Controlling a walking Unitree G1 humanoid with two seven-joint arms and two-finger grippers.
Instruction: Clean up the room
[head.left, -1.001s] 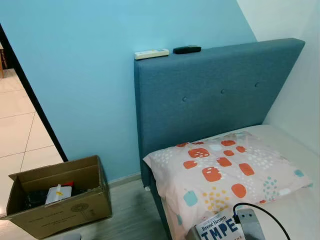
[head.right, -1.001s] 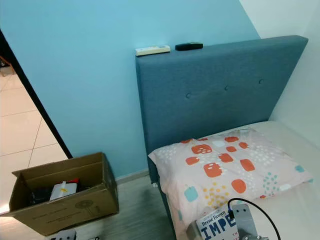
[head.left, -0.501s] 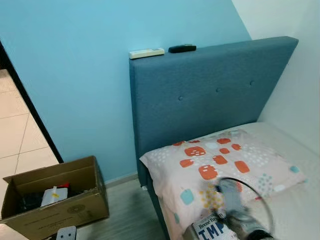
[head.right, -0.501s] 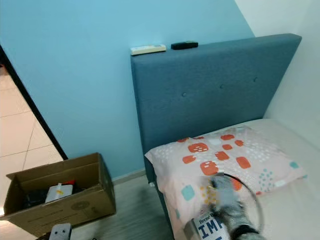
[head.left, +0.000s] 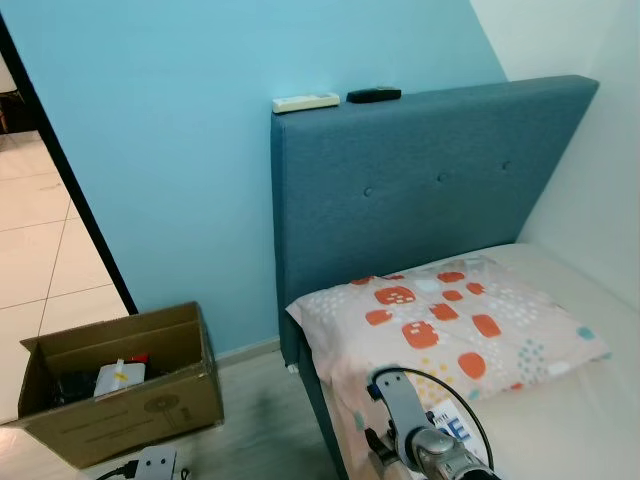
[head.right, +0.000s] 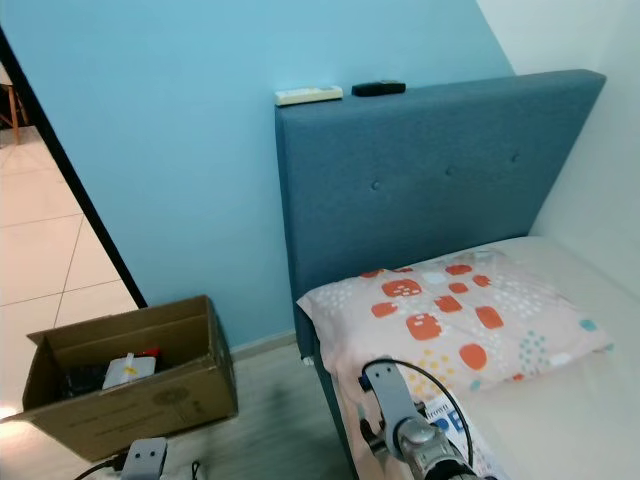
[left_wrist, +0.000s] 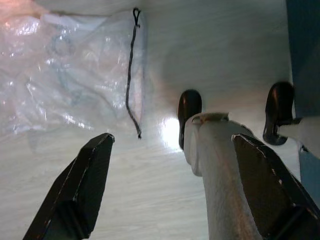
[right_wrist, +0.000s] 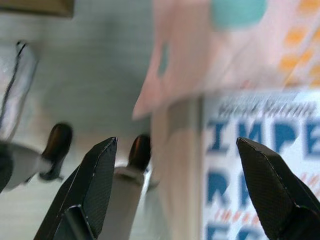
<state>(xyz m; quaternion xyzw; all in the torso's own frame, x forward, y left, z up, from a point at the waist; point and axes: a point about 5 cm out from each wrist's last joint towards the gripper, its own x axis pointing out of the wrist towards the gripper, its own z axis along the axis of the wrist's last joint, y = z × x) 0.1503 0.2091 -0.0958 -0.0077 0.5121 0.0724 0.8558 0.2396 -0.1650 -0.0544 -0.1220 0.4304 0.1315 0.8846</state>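
My right gripper is spread wide and holds nothing, hovering over the book that lies at the near left edge of the bed, just beside the pillow. The cover's blue letters are blurred but still readable. My left gripper is also wide open and empty above the floor, near a clear plastic bag; a cardboard box sits on the floor to the left.
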